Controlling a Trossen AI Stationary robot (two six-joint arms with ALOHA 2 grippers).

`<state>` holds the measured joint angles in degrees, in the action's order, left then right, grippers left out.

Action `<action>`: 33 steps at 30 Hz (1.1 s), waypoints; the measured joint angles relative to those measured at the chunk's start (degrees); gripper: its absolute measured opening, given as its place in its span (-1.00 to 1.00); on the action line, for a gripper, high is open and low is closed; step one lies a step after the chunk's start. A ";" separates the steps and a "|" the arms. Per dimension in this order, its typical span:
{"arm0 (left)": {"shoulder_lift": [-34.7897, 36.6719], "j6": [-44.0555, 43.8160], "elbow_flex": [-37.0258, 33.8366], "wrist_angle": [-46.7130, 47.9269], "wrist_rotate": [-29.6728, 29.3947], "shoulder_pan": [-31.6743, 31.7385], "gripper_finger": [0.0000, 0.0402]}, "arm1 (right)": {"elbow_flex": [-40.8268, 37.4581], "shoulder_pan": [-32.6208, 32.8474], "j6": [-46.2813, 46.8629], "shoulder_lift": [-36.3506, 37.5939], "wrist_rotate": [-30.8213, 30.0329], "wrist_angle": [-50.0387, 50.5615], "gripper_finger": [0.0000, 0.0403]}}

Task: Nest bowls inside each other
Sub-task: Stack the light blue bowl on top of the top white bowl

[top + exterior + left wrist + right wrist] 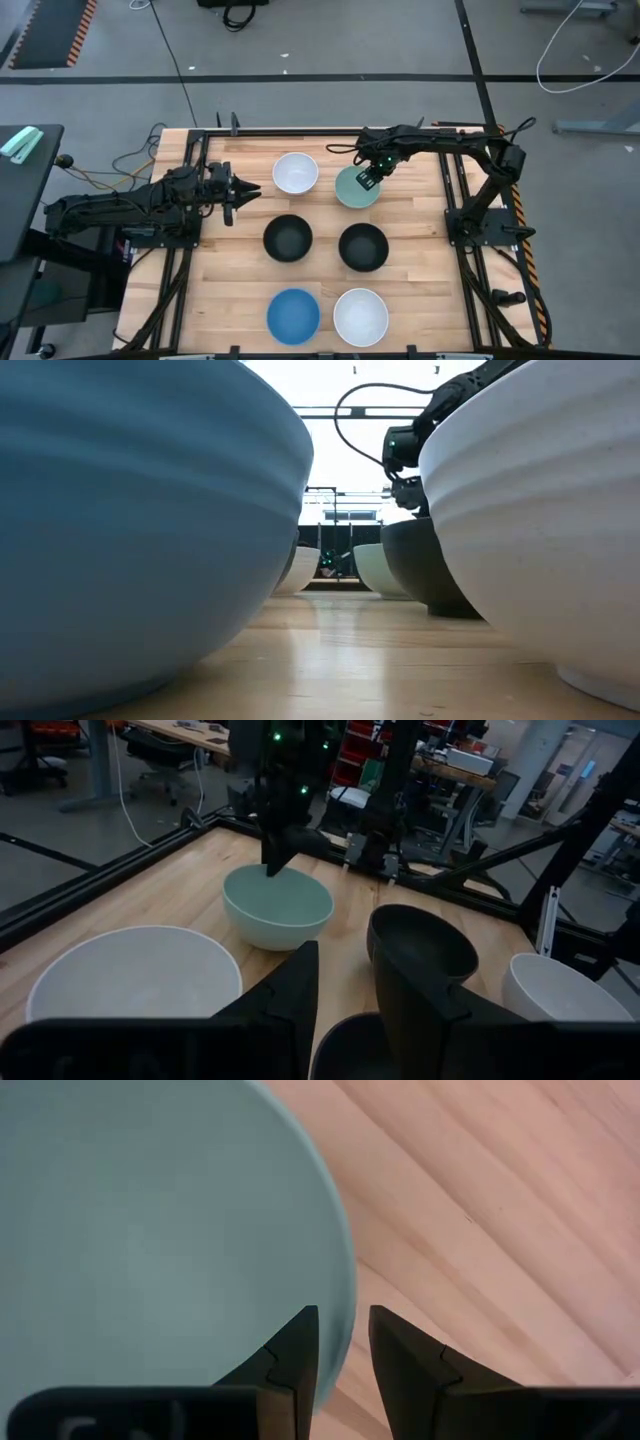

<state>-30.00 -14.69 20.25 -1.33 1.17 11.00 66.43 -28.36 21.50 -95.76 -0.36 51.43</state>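
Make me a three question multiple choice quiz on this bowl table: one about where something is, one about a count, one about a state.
1. Which bowl is the right gripper at?
A. blue bowl
B. mint green bowl
C. a black bowl

2. How many bowls lie on the table?
A. four
B. five
C. six

3. How are the bowls arranged?
A. all separate
B. two nested
C. all stacked

Answers:
1. B: the right wrist view shows its fingers astride the rim of the mint green bowl.
2. C: the high view shows white, mint green, black, black, blue and white.
3. A: each bowl sits alone on the wood.

The left gripper waits at the left side.
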 joint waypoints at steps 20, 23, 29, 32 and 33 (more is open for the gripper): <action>0.00 -1.67 0.00 2.28 -0.03 0.02 -0.47 | 0.26 -0.39 -0.64 -3.17 -1.60 -3.49 -0.94; 0.00 -1.67 0.00 2.37 -0.02 0.01 -0.47 | 0.18 -0.45 -0.65 -2.61 -2.08 -3.46 -0.93; 0.00 -1.67 0.00 2.53 -0.02 0.02 -0.47 | 0.13 -0.76 -2.01 -1.98 -2.80 -3.41 -0.97; 0.00 -1.67 0.00 2.55 -0.03 0.02 -0.47 | 0.13 -0.78 -2.03 -2.00 -2.75 -3.36 -0.97; 0.00 -1.67 0.00 2.54 -0.03 0.02 -0.47 | 0.15 -0.76 -2.11 -2.00 -2.78 -3.28 -0.97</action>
<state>-30.00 -16.36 20.25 1.21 1.14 11.03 66.58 -29.12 19.38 -97.76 -3.14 48.15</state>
